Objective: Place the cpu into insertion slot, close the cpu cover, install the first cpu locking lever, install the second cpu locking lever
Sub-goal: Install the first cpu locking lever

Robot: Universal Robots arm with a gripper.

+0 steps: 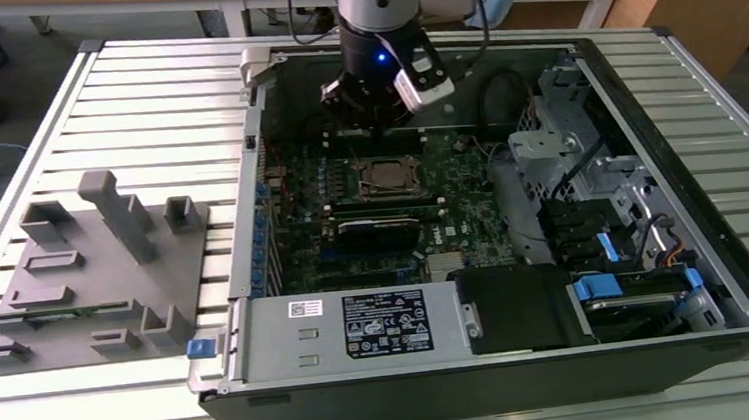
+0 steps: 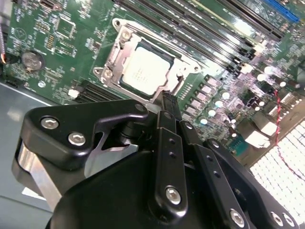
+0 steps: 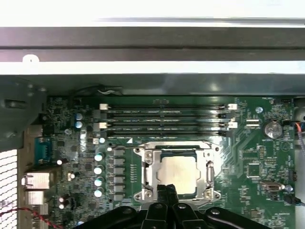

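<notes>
Exterior view
- Setting: open computer case [image 1: 661, 97] lying on a slatted table [image 1: 138, 98]; grey fixture [image 1: 86, 273] close beside it at the exterior view's left.
- End effector [image 1: 365, 125]: pointing down into the case, over the far side of the board.
- cpu [image 1: 392, 175]: seated in the insertion slot [image 1: 365, 183], just to the near side of the end effector.
- Key relation: the slot lies a short way nearward and below the tips.

Second wrist view
- End effector [image 2: 169, 101]: narrow, fingers [image 2: 167, 143] pressed together with nothing between them.
- cpu [image 2: 145, 71]: pale top facing up, square in the slot, just beyond the tips.
- cpu cover [image 2: 116, 56]: judged down, its frame lying flat round the chip.
- Contact: cannot tell whether the tips touch the frame edge or hang above it.

First wrist view
- End effector [image 3: 167, 190]: tips overlap one edge of the slot frame, roughly at its midpoint.
- cpu [image 3: 178, 172]: directly ahead of the tips.
- Memory slots [image 3: 167, 119]: beyond the slot, running parallel to that edge.
- Extra here: alignment of tips to the slot's centre line; the exterior view gives height instead.
</notes>
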